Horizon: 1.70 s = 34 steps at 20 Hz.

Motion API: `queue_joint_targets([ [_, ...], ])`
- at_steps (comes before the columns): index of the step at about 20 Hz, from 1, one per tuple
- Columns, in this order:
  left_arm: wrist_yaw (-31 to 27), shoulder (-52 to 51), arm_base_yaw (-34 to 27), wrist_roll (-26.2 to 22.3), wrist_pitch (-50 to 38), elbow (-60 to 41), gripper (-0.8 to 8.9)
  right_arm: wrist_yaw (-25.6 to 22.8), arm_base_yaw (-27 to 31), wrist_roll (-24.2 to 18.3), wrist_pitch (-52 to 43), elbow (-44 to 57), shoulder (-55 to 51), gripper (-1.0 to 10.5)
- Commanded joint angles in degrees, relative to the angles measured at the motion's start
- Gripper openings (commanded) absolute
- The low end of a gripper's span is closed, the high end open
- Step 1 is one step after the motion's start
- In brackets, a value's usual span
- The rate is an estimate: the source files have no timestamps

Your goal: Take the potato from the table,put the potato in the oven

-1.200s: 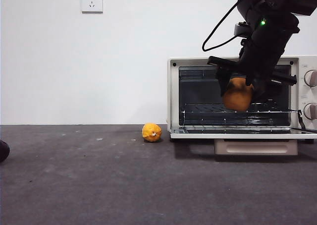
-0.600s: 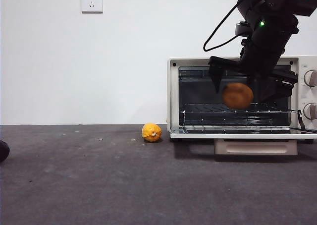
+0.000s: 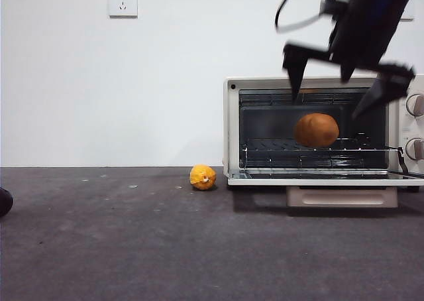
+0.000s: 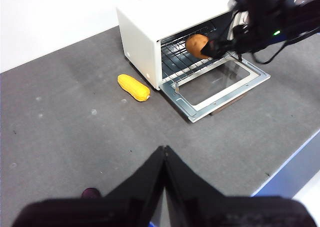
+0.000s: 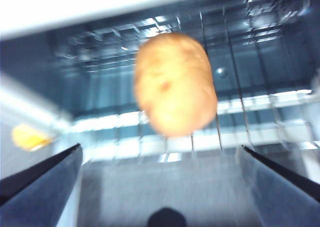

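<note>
The potato (image 3: 316, 129) sits inside the oven (image 3: 232, 128), resting on the wire rack (image 3: 278, 146) behind the lowered glass door (image 4: 216, 82), free of any grip. My right gripper (image 3: 344, 75) hangs above and in front of the oven's opening, jaws spread wide and holding nothing; its wrist camera, blurred, shows the potato (image 5: 175, 84) lying between and beyond the two parted fingers (image 5: 42, 174), apart from both. My left gripper (image 4: 164, 159) waits well back over the table (image 3: 132, 248), its two black jaws pressed together and empty. A yellow corn cob lies on the table just beside the oven's left wall, and a dark rounded object (image 3: 4, 201) shows at the table's far left edge. A white wall socket (image 3: 123, 2) is fixed to the wall behind.
</note>
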<state>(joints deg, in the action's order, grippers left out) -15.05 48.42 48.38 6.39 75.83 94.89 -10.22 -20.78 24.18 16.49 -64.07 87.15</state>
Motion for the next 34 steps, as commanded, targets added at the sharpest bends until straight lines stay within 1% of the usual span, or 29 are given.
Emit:
queue_joint_targets([
  [1,-2.73,1.31,-0.07,-1.77,-0.26,-0.26,-0.06,0.33,-1.57,-0.09,7.17,0.04,-7.63,5.6],
  [2,-3.85,2.12,-0.07,-1.92,-0.26,-0.26,-0.05,0.37,-2.32,-0.48,10.16,0.04,-10.97,5.1],
  [4,-4.7,4.5,-0.07,-2.05,-0.26,-0.26,-0.06,0.17,-4.24,-1.4,16.65,0.04,-18.86,3.5],
  [5,-4.68,6.14,-0.07,-2.05,-0.26,-0.26,-0.05,0.17,-5.33,-1.92,19.8,0.04,-23.26,2.1],
  [6,-4.68,7.61,-0.07,-2.05,-0.26,-0.26,-0.05,0.15,-6.14,-1.92,22.01,0.04,-26.75,1.1],
  [7,-4.7,9.73,-0.07,-2.29,-0.26,-0.28,-0.06,0.22,-7.04,-1.9,24.2,0.04,-30.77,0.6],
  [10,-4.26,16.31,-0.17,-3.61,-1.31,-0.44,-0.06,0.52,-8.2,-1.66,28.46,0.04,-40.17,0.6],
  [12,-1.75,19.37,-0.96,-3.89,-3.32,-0.46,-0.06,0.81,-8.2,-1.7,30.6,0.04,-43.8,0.6],
  [13,0.68,20.65,-1.55,-4.42,-4.31,-0.46,-0.06,0.83,-8.2,-1.7,31.65,0.04,-45.2,0.5],
  [15,8.0,23.65,-3.61,-5.73,-6.91,-0.46,-0.06,0.83,-8.2,-1.79,34.49,0.04,-48.19,-0.1],
  [18,18.62,28.37,-6.95,-6.84,-10.1,-0.46,-0.06,0.81,-8.2,-2.49,38.95,0.04,-51.39,-0.1],
  [23,30.49,37.27,-12.39,-6.8,-11.91,-0.46,-0.06,0.81,-8.2,-5.35,43.8,0.04,-55.45,-0.1],
  [27,40.57,45.13,-16.52,-6.29,-13.73,-0.46,-0.06,0.83,-8.2,-5.33,44.17,0.04,-57.48,-0.1],
  [30,45.86,51.17,-18.58,-4.83,-16.17,-0.46,-0.06,0.83,-8.2,-5.31,45.31,0.04,-58.21,-0.1],
  [34,48.98,58.27,-20.41,-3.8,-18.95,-0.46,-0.07,0.81,-8.2,-4.87,49.92,0.04,-58.18,0.0],
])
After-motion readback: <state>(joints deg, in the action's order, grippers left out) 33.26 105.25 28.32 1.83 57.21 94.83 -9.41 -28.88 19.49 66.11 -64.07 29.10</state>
